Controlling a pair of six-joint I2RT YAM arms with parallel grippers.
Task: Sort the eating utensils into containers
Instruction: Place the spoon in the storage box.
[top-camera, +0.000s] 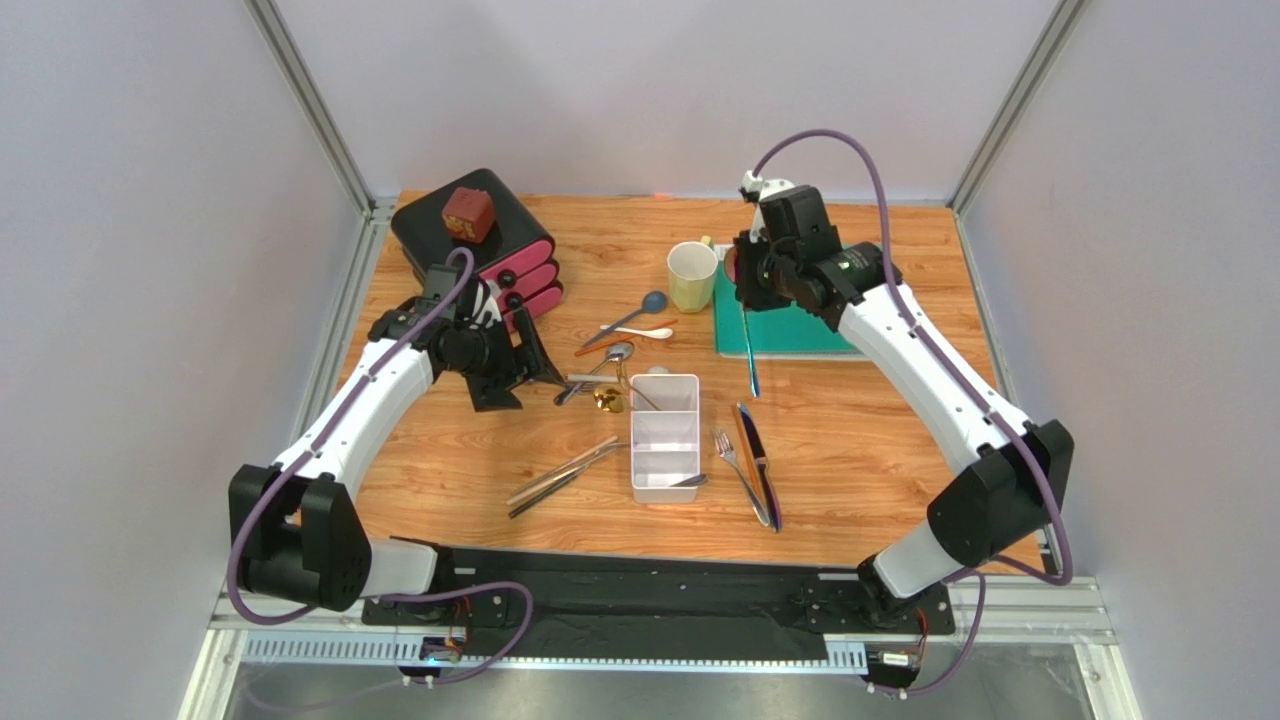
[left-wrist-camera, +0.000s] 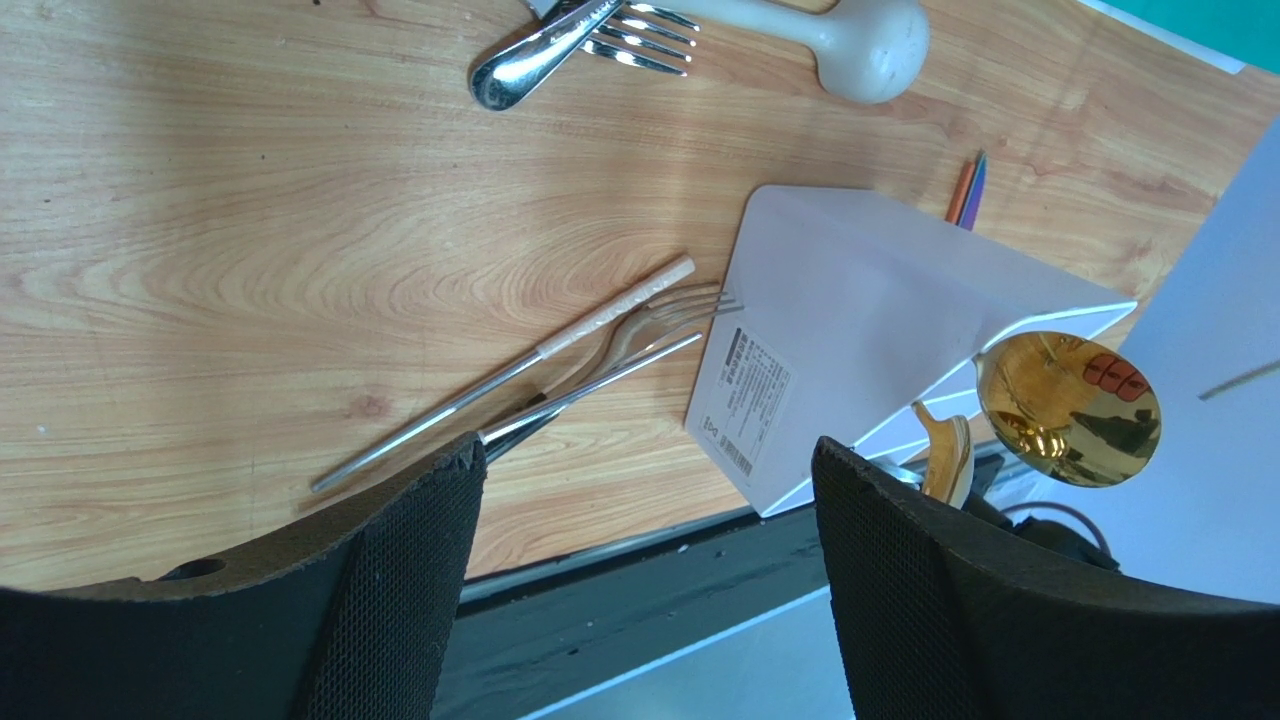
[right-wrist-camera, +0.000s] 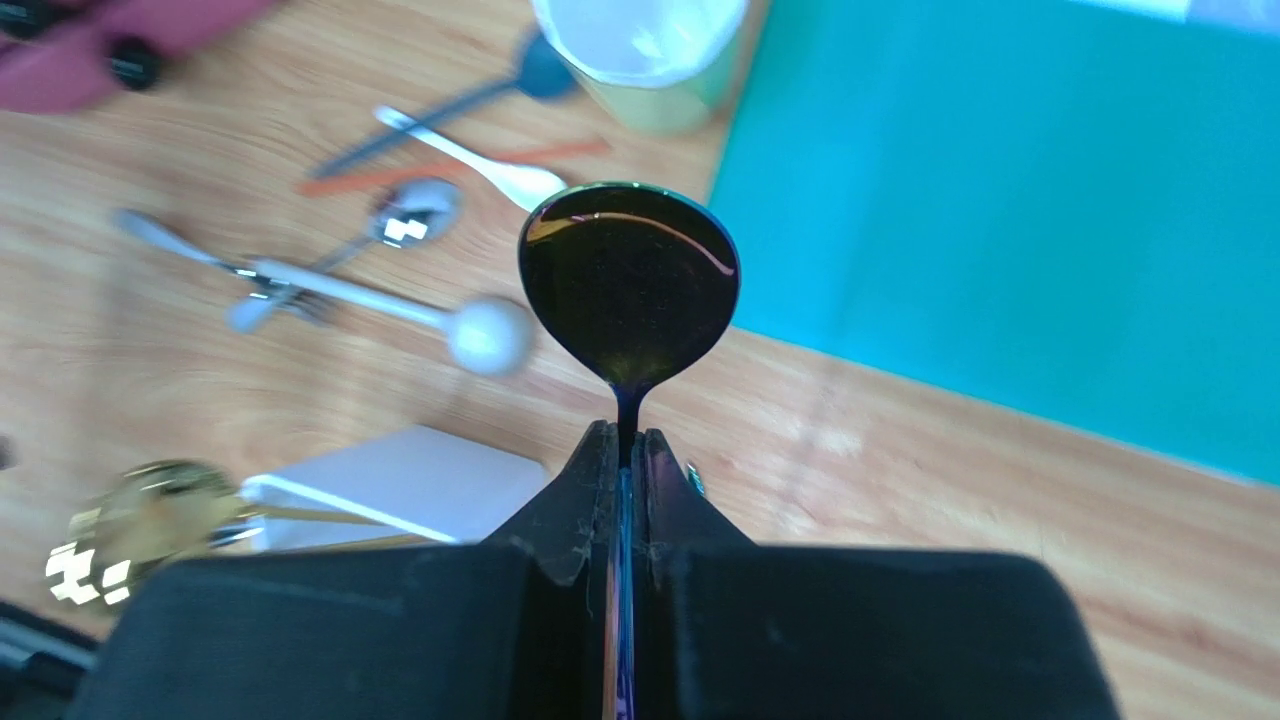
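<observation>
judging from the right wrist view, the dark iridescent spoon (right-wrist-camera: 628, 285) was gripped at its thin neck by the right end effector (right-wrist-camera: 622, 438). its jaws were shut tight on it and the bowl showed just beyond the fingertips at the centre of the frame. in the top view the spoon was held above the left edge of the teal mat (top-camera: 781, 333), in the upper right, near the cream mug (top-camera: 691, 275) and well apart from the white tray (top-camera: 666, 435) at the centre of the desk (top-camera: 857, 450). the left end effector (left-wrist-camera: 646, 465) was seen wide open and holding nothing, just beside the tray, with a gold spoon (left-wrist-camera: 1067, 405) at the tray's edge.

the carry to the tray was judged to be the step in hand. the spoon would best be turned until its length ran along the tray's long side, then brought low into one compartment before being let go. a hold so near the bowl could allow the handle to swing. the tray would best be approached from the right of the frame, since the left arm was close by.
</observation>
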